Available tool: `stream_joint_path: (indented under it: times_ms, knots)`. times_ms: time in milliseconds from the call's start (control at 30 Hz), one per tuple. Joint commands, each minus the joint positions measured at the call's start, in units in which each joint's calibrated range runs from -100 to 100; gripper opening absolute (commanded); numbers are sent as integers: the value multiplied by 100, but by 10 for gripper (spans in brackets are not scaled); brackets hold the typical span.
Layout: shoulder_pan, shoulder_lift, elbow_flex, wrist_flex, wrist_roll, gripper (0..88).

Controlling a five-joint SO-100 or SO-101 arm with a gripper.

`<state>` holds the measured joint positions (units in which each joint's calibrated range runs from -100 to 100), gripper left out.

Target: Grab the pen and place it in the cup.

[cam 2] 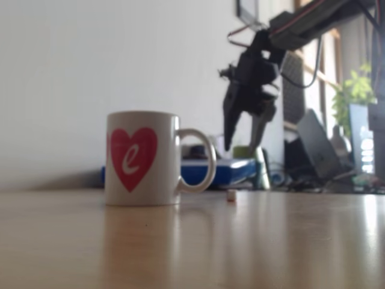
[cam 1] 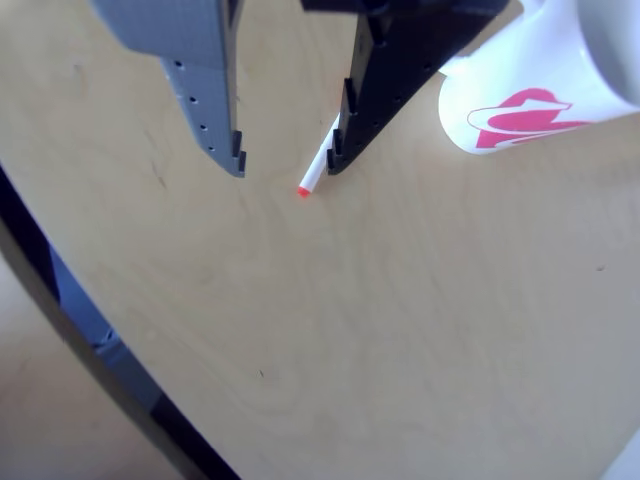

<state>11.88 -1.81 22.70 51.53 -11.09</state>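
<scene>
Two-finger gripper partly open above the slim white marker pen with orange-red tip: shift to straddle the barrel, descend, avoid glossy white ceramic mug.

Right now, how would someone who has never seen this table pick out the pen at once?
Start at the white mug with the pink-red print, standing on the pale wooden table. Just beside it in the other view, the pen lies flat on the wood, partly hidden behind the black finger of the open pincer. It is the slim white stick with a small orange-red tip.
</scene>
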Motion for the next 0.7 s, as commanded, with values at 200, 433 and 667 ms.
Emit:
stream_joint_path:
  times_ms: [200,433,667]
  knots:
    - [-166,-167,-472,615,-26,215]
    - [-149,-209,-518,658,-21,216]
    - [-99,-151,-708,555,-94,214]
